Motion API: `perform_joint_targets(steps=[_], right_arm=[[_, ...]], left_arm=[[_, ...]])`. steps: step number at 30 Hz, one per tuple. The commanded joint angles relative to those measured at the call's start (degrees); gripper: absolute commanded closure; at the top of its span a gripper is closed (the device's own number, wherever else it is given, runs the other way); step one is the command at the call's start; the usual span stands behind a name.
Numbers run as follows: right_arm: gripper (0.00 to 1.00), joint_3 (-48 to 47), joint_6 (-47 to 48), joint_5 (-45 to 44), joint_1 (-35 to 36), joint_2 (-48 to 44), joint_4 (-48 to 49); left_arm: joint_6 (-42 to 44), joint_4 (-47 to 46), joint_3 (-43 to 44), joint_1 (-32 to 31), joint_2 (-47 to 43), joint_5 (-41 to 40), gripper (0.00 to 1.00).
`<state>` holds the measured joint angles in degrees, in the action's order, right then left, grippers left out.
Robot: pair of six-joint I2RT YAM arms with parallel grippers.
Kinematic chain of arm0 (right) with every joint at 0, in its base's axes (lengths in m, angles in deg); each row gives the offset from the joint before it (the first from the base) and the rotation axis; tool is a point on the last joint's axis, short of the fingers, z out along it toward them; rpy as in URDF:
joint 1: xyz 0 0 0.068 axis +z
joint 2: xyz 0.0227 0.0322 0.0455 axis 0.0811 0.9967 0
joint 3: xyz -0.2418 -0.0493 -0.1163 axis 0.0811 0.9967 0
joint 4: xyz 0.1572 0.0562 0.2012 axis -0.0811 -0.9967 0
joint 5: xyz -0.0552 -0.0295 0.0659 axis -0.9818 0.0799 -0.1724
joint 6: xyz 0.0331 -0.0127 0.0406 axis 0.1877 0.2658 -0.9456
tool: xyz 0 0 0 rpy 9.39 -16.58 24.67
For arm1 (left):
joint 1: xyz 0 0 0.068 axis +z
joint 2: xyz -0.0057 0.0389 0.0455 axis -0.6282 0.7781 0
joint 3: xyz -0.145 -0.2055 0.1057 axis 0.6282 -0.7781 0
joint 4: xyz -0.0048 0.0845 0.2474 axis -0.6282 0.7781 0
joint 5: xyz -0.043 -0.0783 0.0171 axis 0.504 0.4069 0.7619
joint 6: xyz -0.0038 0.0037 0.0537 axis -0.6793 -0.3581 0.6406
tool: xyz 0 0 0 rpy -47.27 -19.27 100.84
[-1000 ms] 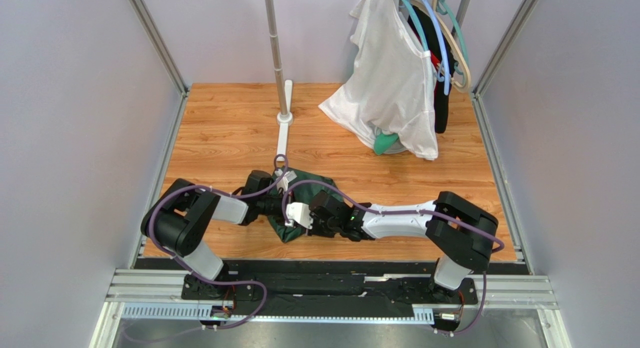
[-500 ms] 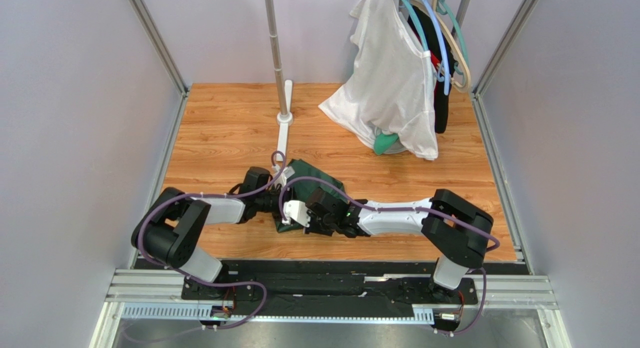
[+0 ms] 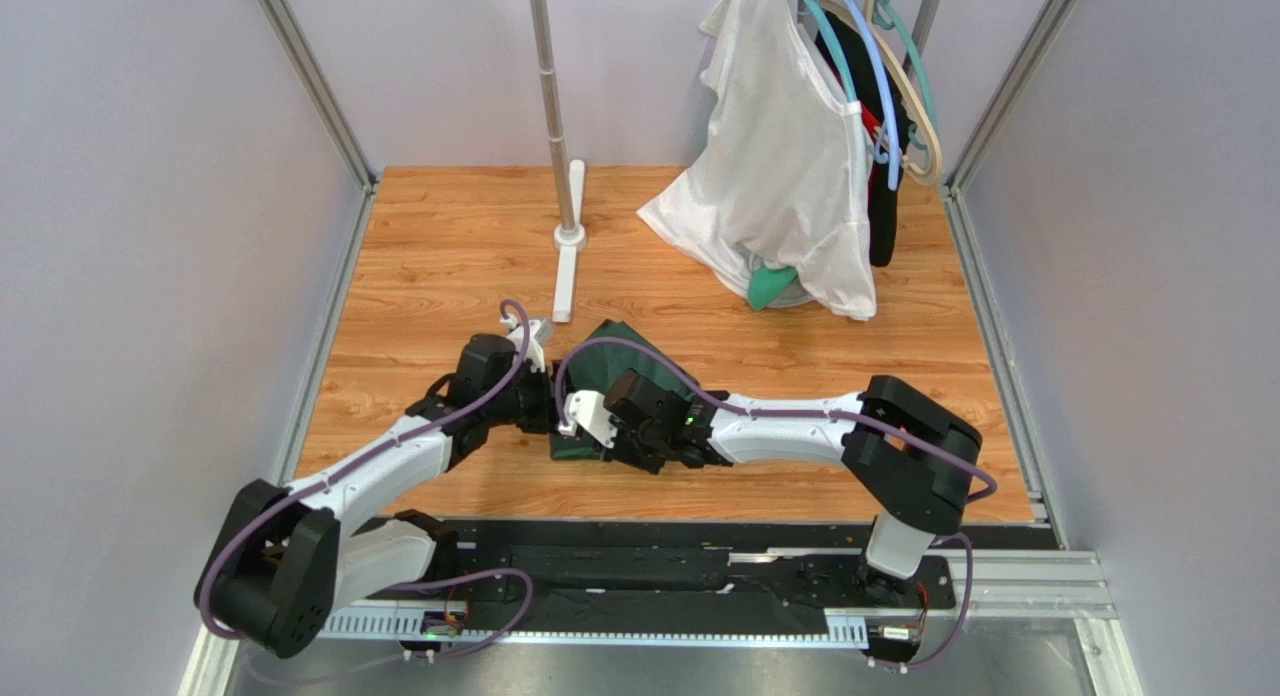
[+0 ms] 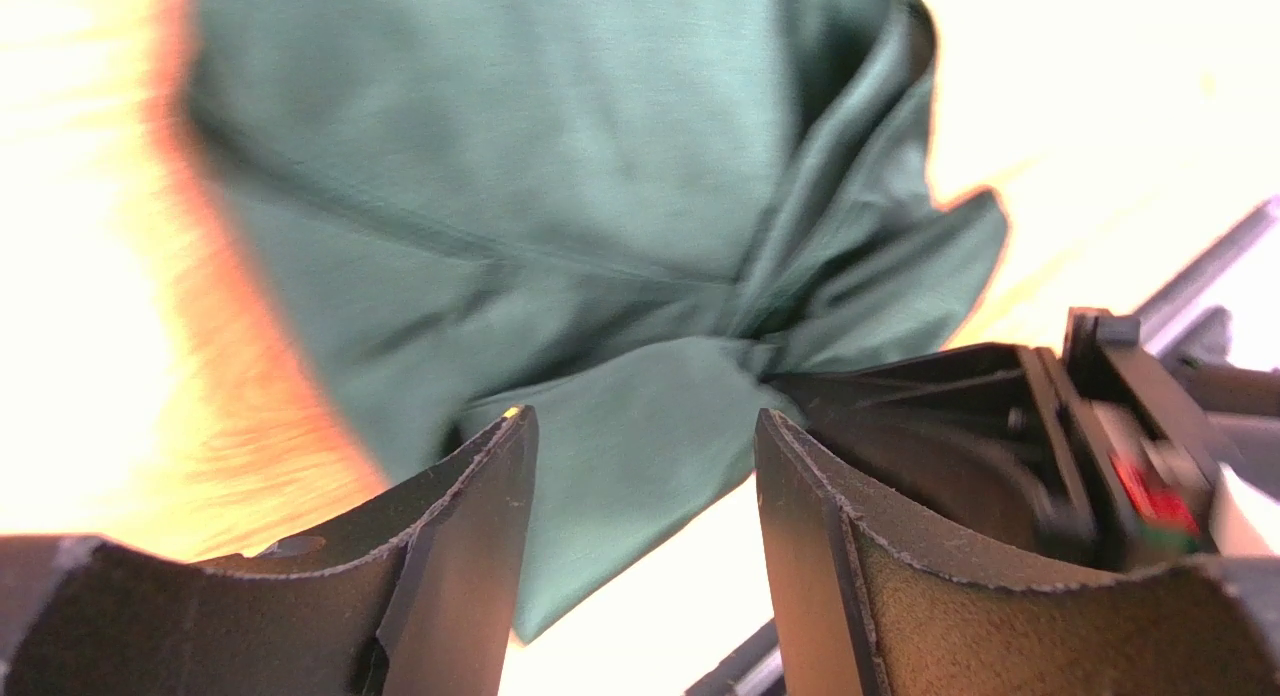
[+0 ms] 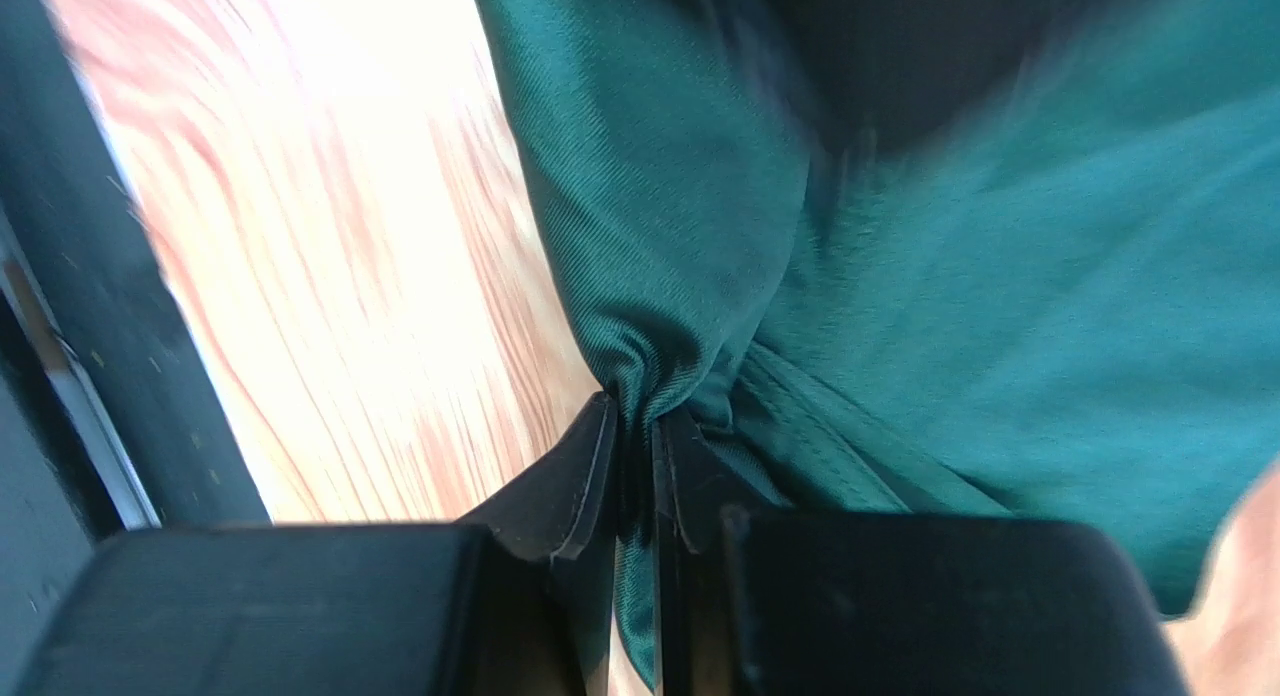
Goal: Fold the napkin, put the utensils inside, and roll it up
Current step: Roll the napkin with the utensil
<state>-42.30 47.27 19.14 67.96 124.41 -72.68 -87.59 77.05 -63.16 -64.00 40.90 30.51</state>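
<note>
Pinching the napkin [image 3: 613,354], bunched toward the near edge of the tabletop [image 3: 451,246], the right gripper [image 5: 639,434] could drag the whole wad crooked (left gripper [image 4: 643,441] gapes, holding nothing), since nothing pins it.

No readable text, labels, brands, numbers or signs in any view.

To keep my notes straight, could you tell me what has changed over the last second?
The left gripper opened, letting go of the napkin, and drew back leftward. The right gripper closed, pinching the napkin's edge. The white garment and pole stayed put.
</note>
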Motion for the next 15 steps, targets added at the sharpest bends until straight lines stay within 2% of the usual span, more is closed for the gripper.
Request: perform_joint_targets(steps=[1,10,15], right_arm=[[1.00,0.37,-5.17,-1.03,-1.52,0.62,-7.43],[1.00,1.43,-7.01,-1.38,-1.52,0.27,-5.77],[1.00,0.82,-7.36,-1.29,-1.61,0.44,-6.38]], left_arm=[[2.09,3.60,-0.10,-0.23,-3.16,-5.91,0.36],[3.32,-0.79,-2.11,-0.23,-5.01,-4.94,0.37],[0.78,-1.05,-1.85,-0.23,-1.24,-6.27,0.43]])
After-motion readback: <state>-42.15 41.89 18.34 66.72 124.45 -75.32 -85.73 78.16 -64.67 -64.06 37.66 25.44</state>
